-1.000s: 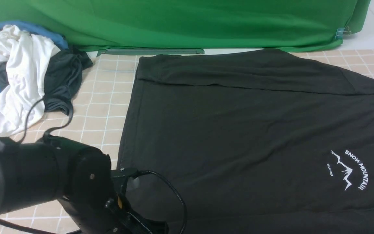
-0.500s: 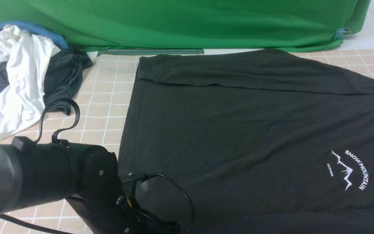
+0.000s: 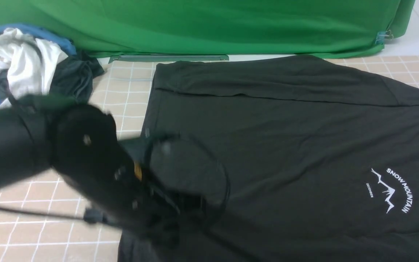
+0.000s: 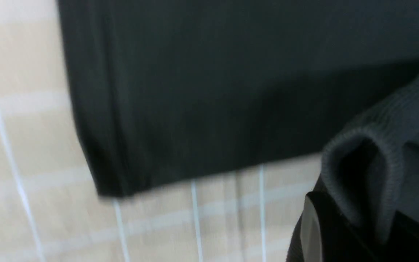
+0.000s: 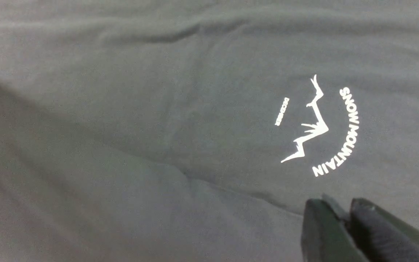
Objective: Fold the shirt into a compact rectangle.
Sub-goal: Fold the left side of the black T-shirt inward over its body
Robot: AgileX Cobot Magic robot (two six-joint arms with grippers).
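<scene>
Green backdrop cloth (image 3: 209,25) behind a beige tabletop (image 3: 122,83) with white gridlines

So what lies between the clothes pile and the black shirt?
Bare checked table cover separates pile and shirt, in the front view; nearer the camera the left arm crosses it.

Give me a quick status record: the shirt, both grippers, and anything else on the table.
shirt: black, logo facing up, spread on the checked table; far side folded inward
left gripper: shut on a bunched fold of the shirt's edge
right gripper: well above the shirt beside the logo; jaws nearly together, grip unclear
clothes pile: white, blue and dark grey, at the far left
fold progress: not yet a compact rectangle
</scene>
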